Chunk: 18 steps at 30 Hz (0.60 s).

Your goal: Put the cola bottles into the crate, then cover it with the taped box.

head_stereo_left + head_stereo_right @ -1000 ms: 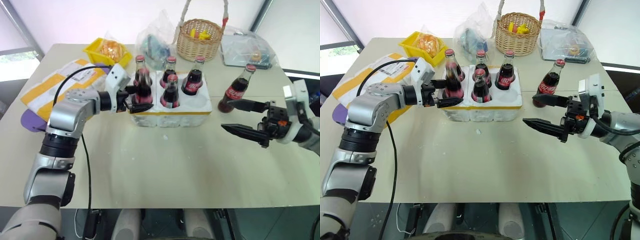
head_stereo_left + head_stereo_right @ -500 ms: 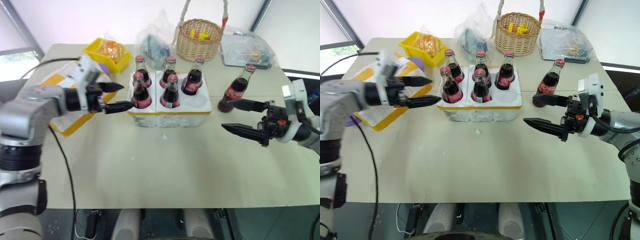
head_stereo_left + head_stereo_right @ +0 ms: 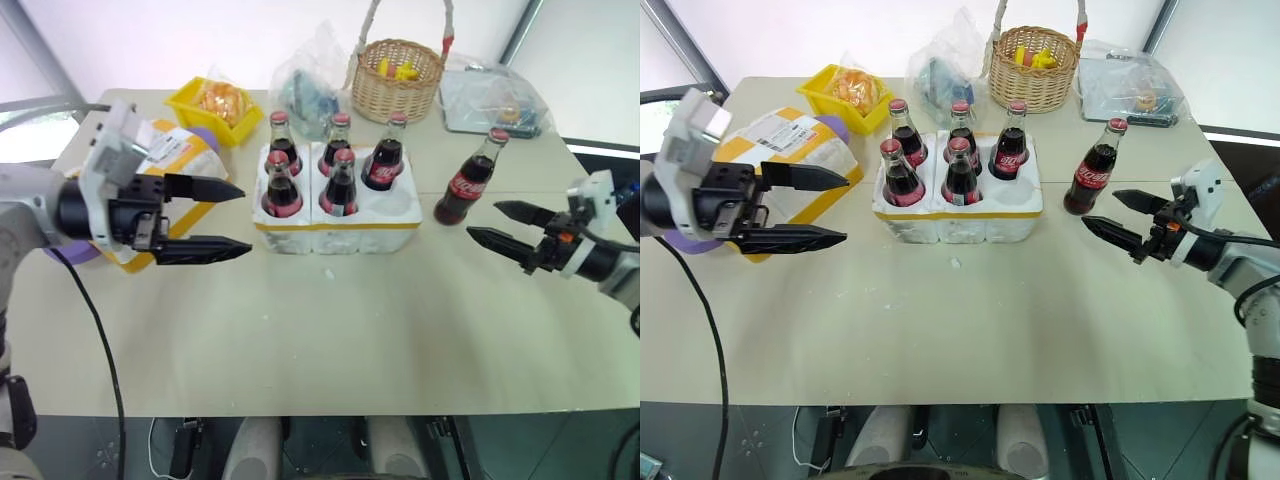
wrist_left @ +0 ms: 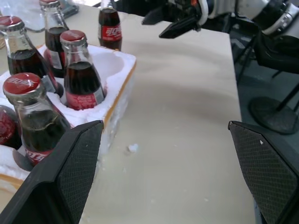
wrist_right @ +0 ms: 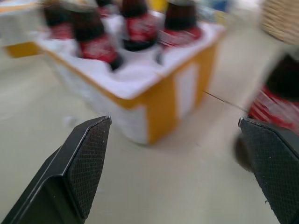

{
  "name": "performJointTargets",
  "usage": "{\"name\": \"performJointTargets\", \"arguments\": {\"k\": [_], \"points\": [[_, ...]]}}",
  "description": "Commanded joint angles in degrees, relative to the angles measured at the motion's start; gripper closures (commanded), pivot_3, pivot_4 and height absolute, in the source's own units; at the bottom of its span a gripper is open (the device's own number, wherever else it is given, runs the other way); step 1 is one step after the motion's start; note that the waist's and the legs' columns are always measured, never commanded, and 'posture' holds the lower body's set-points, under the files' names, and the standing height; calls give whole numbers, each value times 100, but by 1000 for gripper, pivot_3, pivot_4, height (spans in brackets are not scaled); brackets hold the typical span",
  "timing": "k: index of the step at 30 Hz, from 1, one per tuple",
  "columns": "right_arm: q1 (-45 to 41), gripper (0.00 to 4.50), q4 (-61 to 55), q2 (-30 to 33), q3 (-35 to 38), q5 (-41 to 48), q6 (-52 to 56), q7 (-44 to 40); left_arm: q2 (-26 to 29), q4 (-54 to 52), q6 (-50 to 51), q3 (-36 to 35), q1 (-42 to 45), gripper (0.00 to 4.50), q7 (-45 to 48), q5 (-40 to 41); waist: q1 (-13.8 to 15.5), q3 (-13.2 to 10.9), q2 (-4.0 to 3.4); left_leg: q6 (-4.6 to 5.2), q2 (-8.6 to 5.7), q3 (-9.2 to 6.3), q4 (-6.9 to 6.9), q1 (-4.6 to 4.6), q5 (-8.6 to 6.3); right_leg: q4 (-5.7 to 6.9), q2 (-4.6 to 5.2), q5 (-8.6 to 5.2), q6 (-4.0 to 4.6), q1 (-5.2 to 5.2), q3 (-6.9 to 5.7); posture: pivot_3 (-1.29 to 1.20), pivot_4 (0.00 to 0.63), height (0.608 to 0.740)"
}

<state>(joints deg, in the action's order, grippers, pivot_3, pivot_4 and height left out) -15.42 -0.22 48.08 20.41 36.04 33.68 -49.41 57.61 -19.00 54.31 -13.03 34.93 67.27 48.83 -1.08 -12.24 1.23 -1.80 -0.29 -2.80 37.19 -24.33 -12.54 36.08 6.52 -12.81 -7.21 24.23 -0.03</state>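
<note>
Nearest, the left claw point(image 3: 205, 218) hangs spread and empty above the beige worktop point(image 3: 330, 340), at nine o'clock from the low white styrofoam crate with a yellow band point(image 3: 335, 225). The right claw point(image 3: 505, 225), also spread and empty, is at three o'clock, just beside the one small glass cola bottle with a red cap point(image 3: 468, 180) standing outside. Five such bottles point(image 3: 340, 185) stand in the crate. At ten o'clock lies the white styrofoam box with yellow tape stripes point(image 3: 790, 150).
</note>
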Motion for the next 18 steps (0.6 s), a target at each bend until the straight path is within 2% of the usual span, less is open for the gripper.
{"name": "performJointTargets", "arguments": {"k": [1,7,18], "points": [[-349,0,266,-226,14,-373,-352,559,-81,-12,-225,-20,55,29,-268,-109,-8,0,-3,0,0,2,0,0,0,0,0,0,-1,0,1,0,150,737],[-977,0,946,-725,-34,-697,-761,1049,-285,-43,-345,2,-20,29,-573,-114,7,-1,-4,0,0,2,-1,0,0,0,-1,1,-2,2,2,0,150,737],[-2029,0,2429,-1106,-412,-1213,-1402,1015,-462,-215,-330,-3,2,29,-895,73,0,-1,-5,0,0,1,-4,-1,0,-1,-2,1,-2,2,2,0,150,737]]}}
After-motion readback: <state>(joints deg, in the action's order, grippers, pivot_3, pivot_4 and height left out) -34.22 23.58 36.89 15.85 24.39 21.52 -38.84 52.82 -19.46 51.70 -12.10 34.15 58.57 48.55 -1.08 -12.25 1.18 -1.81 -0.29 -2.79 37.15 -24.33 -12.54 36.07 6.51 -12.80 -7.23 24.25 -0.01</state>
